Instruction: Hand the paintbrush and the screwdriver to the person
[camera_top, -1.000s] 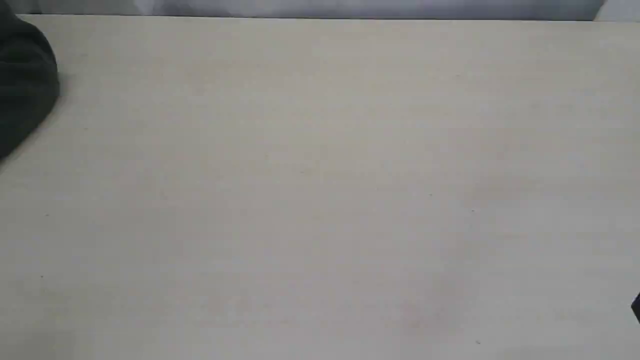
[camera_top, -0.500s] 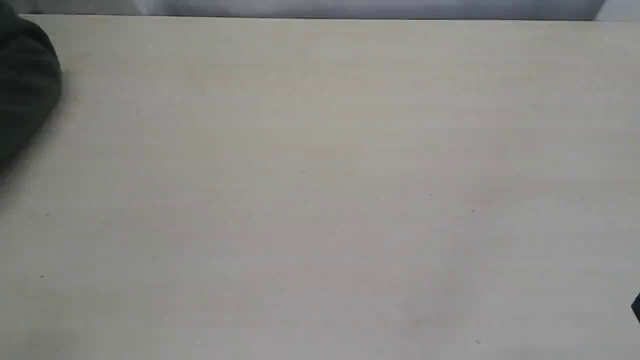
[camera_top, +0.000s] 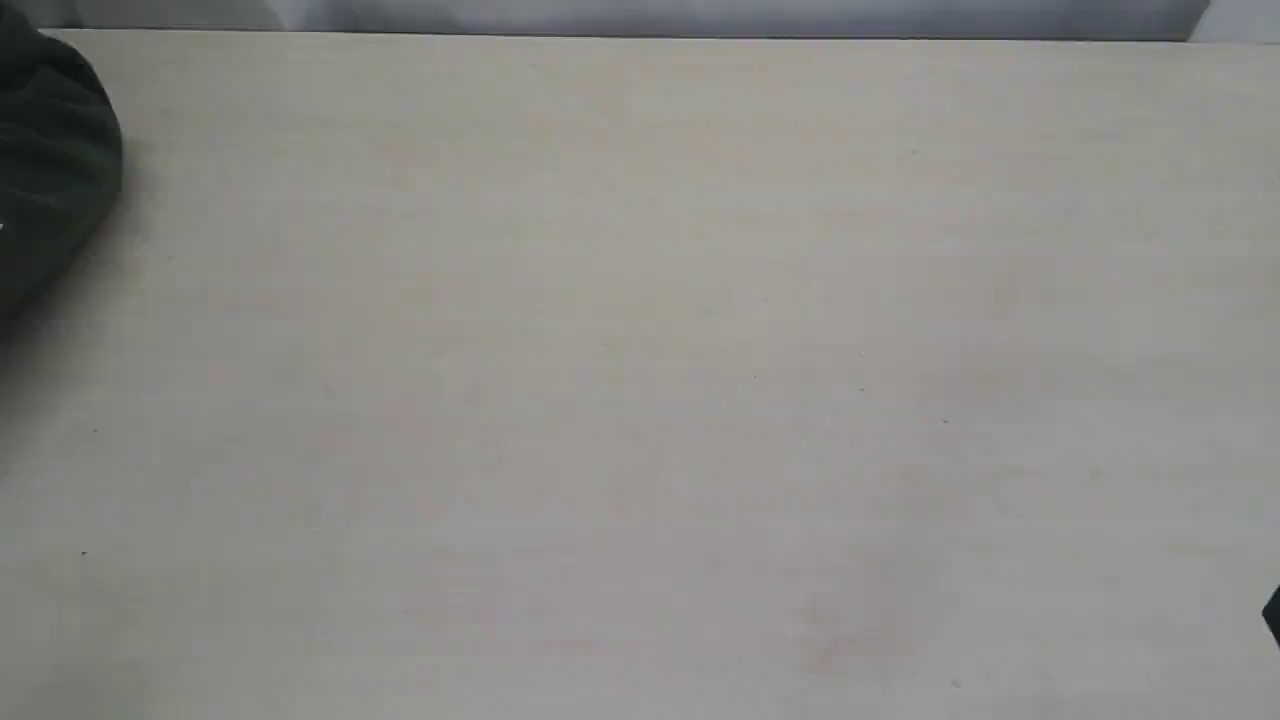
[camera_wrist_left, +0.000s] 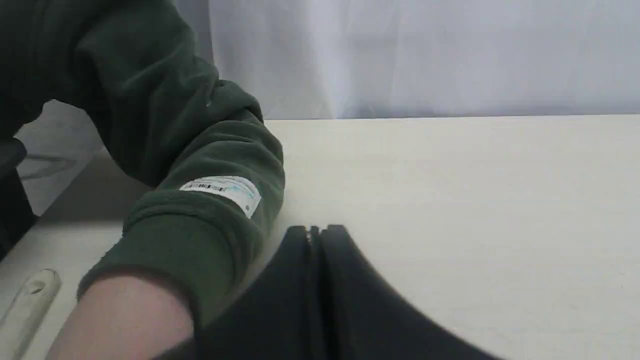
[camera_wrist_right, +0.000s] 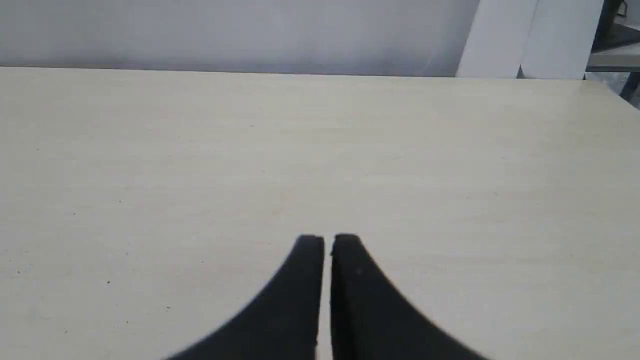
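Observation:
The person's arm in a dark green sleeve reaches in beside my left gripper, with the bare wrist close to the camera. My left gripper is shut with nothing between its fingers. Past the wrist shows a pale wooden handle end with a hole, the paintbrush; its band and bristles are out of view. I cannot tell whether the hand holds it. My right gripper is shut and empty, high over bare table. The screwdriver is out of view. The exterior view shows only the sleeve at its far left.
The pale table fills the exterior view, with a white backdrop behind its far edge. A black tip pokes in at the right edge. White panels stand past the table's far corner.
The green sleeve at the left edge of the exterior view shifted slightly. Nothing else has moved.

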